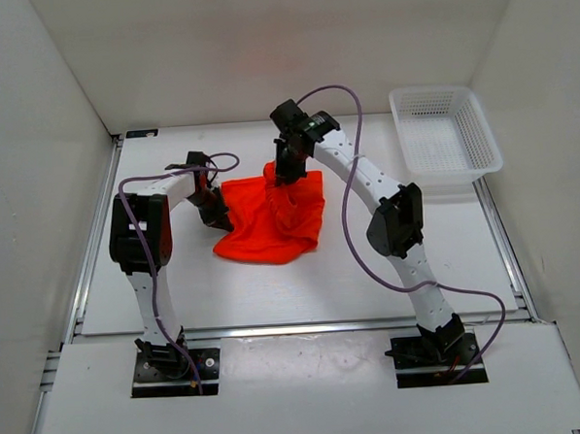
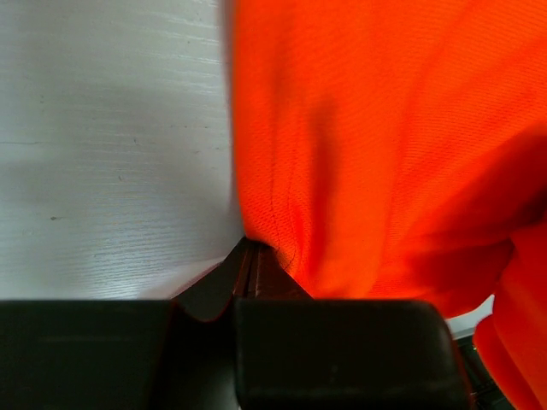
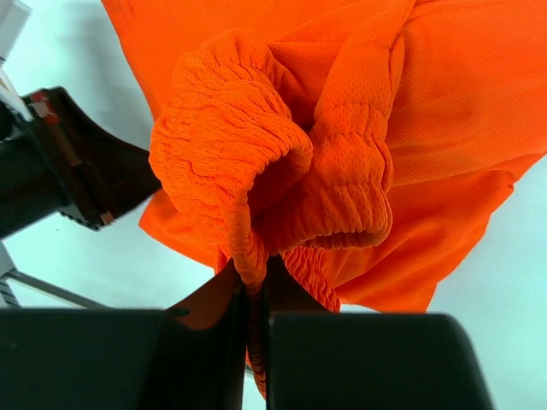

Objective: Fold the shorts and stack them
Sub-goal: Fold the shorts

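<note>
Top external view: orange-red shorts (image 1: pixel 271 223) lie bunched at mid-table between the two arms. At their far edge the right gripper (image 1: pixel 286 175) is clamped tight on the gathered waistband (image 3: pixel 248 162). The left gripper (image 1: pixel 215 211) pinches the fabric's left edge low over the table (image 1: pixel 303 284), jaws closed on the cloth. A white mesh basket (image 1: pixel 444 136) sits well apart at the far right corner.

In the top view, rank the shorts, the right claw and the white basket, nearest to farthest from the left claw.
1. shorts, pinched in the left claw at their left edge.
2. right claw, across the shorts, gripping their far edge.
3. white basket, off at the far right.
</note>
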{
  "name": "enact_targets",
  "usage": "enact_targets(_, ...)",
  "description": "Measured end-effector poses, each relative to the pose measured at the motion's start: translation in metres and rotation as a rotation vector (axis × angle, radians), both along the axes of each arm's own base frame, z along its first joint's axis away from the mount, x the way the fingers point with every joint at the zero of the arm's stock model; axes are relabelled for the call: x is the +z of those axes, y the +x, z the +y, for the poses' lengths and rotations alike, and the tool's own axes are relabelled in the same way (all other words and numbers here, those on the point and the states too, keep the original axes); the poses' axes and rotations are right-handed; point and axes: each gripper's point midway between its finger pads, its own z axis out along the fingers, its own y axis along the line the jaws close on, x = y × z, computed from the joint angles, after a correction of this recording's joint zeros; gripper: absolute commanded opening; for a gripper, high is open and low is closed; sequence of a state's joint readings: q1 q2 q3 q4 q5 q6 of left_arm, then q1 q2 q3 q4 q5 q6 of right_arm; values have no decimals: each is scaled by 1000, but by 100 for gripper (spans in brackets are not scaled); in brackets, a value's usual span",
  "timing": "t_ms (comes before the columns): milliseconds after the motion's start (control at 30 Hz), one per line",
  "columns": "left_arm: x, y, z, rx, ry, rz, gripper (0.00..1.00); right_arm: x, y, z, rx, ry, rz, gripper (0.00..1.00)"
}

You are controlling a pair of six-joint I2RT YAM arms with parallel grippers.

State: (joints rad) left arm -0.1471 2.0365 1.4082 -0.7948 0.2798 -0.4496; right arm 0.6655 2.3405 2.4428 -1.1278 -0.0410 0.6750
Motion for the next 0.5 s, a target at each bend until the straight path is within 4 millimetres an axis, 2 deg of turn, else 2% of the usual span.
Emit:
enact_targets(167,0,0,0,4,-3,-1,10,-8,5,20,15,50,-1,1)
enact_targets(300,0,-1,4,16,-4,-10,10,-10,6,26,20,71,3,1)
enact_targets(433,0,-6,21,57,-1,2,10,-11,6,28,26,80,-2,1)
enact_targets(500,0,-8,31,81,5,5,10,-14,4,22,28,67,6,1)
